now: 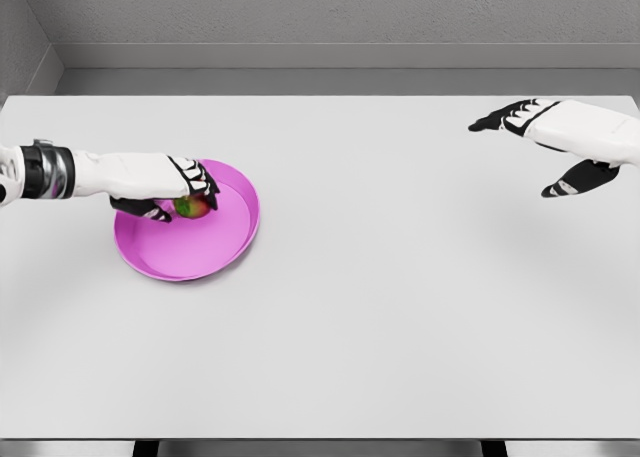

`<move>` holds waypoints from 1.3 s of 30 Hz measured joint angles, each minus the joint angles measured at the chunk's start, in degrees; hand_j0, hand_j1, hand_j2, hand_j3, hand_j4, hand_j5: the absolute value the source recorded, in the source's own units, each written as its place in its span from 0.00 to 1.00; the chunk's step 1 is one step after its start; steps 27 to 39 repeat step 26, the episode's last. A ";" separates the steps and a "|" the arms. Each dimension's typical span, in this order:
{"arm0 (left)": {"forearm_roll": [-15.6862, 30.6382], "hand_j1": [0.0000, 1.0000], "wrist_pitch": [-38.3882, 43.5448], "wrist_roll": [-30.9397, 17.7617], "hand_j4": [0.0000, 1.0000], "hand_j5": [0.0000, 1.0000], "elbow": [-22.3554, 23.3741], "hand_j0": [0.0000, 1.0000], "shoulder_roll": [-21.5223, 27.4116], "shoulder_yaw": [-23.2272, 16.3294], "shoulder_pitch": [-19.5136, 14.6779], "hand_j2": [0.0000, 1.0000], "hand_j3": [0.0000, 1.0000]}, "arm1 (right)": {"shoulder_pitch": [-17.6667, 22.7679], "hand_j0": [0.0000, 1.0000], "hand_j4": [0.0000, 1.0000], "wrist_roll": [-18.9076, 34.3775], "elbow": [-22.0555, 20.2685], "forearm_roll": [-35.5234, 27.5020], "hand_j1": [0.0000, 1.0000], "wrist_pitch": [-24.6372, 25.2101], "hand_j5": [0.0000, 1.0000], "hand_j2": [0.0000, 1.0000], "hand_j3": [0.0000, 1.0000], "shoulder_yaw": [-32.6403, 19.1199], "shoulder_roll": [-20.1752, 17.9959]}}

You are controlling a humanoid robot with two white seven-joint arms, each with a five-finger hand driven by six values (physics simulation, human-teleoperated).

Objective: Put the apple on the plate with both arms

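Note:
A magenta plate (222, 245) lies on the left part of the white table. Over its upper left area my left hand (180, 195) reaches in from the left edge, its fingers curled around a small red-green apple (193, 208). The apple sits low over the plate's inner surface; I cannot tell whether it touches the plate. Most of the apple is covered by the fingers. My right hand (540, 147) hovers at the far right of the table, fingers spread and holding nothing, far from the plate.
The white table (380, 307) runs wide between the two hands. A grey wall stands behind its far edge, and the near edge crosses the bottom of the view.

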 measured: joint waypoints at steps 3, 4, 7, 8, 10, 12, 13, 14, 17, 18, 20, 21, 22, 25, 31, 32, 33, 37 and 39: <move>-0.11 1.00 -0.06 0.08 1.00 1.00 -0.01 1.00 0.00 0.03 0.00 1.00 1.00 | -0.09 1.00 1.00 0.00 0.05 0.00 1.00 0.00 1.00 1.00 1.00 0.01 0.04; 0.19 1.00 -0.07 0.15 1.00 1.00 0.04 1.00 0.04 0.12 0.00 1.00 1.00 | -0.09 1.00 1.00 0.00 0.06 0.00 1.00 0.00 1.00 1.00 1.00 0.01 0.05; 5.67 1.00 -0.09 0.32 1.00 1.00 2.61 1.00 0.10 0.58 0.00 1.00 1.00 | 0.00 1.00 1.00 0.00 0.07 0.00 1.00 0.00 1.00 1.00 1.00 0.05 0.01; 7.59 1.00 -0.09 0.34 1.00 1.00 3.98 1.00 0.08 1.06 0.00 1.00 1.00 | 0.00 1.00 1.00 0.00 0.07 0.00 1.00 0.00 1.00 1.00 1.00 0.05 0.00; 10.80 1.00 -0.09 0.37 1.00 1.00 6.62 1.00 0.06 2.18 0.00 1.00 1.00 | 0.00 1.00 1.00 0.00 0.08 0.00 1.00 0.00 1.00 1.00 1.00 0.06 -0.04; 13.79 1.00 -0.10 0.38 1.00 1.00 9.67 1.00 0.02 3.94 0.09 1.00 1.00 | 0.00 1.00 1.00 0.00 0.12 0.00 1.00 0.00 1.00 1.00 1.00 0.07 -0.04; 15.08 1.00 -0.09 0.39 1.00 1.00 11.08 1.00 0.00 4.65 0.09 1.00 1.00 | 0.00 1.00 1.00 0.00 0.14 0.00 1.00 0.00 1.00 1.00 1.00 0.07 -0.05; 16.05 1.00 -0.10 0.39 1.00 1.00 12.21 1.00 0.01 5.36 0.26 1.00 1.00 | -0.09 1.00 1.00 0.00 0.14 0.00 1.00 0.00 1.00 1.00 1.00 0.07 -0.06; 16.95 1.00 -0.12 0.17 1.00 1.00 15.79 1.00 0.35 8.28 3.60 1.00 1.00 | 0.00 1.00 1.00 0.00 0.16 0.00 1.00 0.00 1.00 1.00 1.00 0.07 -0.07; 17.00 1.00 -0.11 0.09 1.00 1.00 16.53 1.00 0.44 8.89 3.69 1.00 1.00 | 0.00 1.00 1.00 0.00 0.16 0.00 1.00 0.00 1.00 1.00 1.00 0.07 -0.06; 17.07 1.00 -0.11 -0.01 1.00 1.00 17.43 1.00 0.55 9.64 3.78 1.00 1.00 | 0.00 1.00 1.00 0.00 0.15 0.00 1.00 0.00 1.00 1.00 1.00 0.07 -0.05; 17.11 1.00 -0.10 -0.02 1.00 1.00 17.70 1.00 0.58 9.86 3.78 1.00 1.00 | 0.00 1.00 1.00 0.00 0.13 0.00 1.00 0.00 1.00 1.00 1.00 0.07 -0.04; 17.13 1.00 -0.10 -0.04 1.00 1.00 17.89 1.00 0.59 10.02 3.78 1.00 1.00 | 0.00 1.00 1.00 0.00 0.12 0.00 1.00 0.00 1.00 1.00 1.00 0.07 -0.04; 17.20 1.00 -0.10 -0.05 1.00 1.00 18.19 1.00 0.58 10.27 3.78 1.00 1.00 | 0.09 1.00 1.00 0.00 0.09 0.00 1.00 0.00 1.00 1.00 1.00 0.07 -0.07; 17.20 1.00 -0.10 -0.06 1.00 1.00 18.24 1.00 0.57 10.31 3.78 1.00 1.00 | 0.09 1.00 1.00 0.00 0.09 0.00 1.00 0.00 1.00 1.00 1.00 0.07 -0.09; 17.20 1.00 -0.10 -0.06 1.00 1.00 18.24 1.00 0.57 10.31 3.78 1.00 1.00 | 0.09 1.00 1.00 0.00 0.09 0.00 1.00 0.00 1.00 1.00 1.00 0.07 -0.09; 17.20 1.00 -0.10 -0.06 1.00 1.00 18.24 1.00 0.57 10.31 3.78 1.00 1.00 | 0.09 1.00 1.00 0.00 0.09 0.00 1.00 0.00 1.00 1.00 1.00 0.07 -0.09; 17.20 1.00 -0.10 -0.06 1.00 1.00 18.24 1.00 0.57 10.31 3.78 1.00 1.00 | 0.09 1.00 1.00 0.00 0.09 0.00 1.00 0.00 1.00 1.00 1.00 0.07 -0.09; 17.20 1.00 -0.10 -0.06 1.00 1.00 18.24 1.00 0.57 10.31 3.78 1.00 1.00 | 0.09 1.00 1.00 0.00 0.09 0.00 1.00 0.00 1.00 1.00 1.00 0.07 -0.09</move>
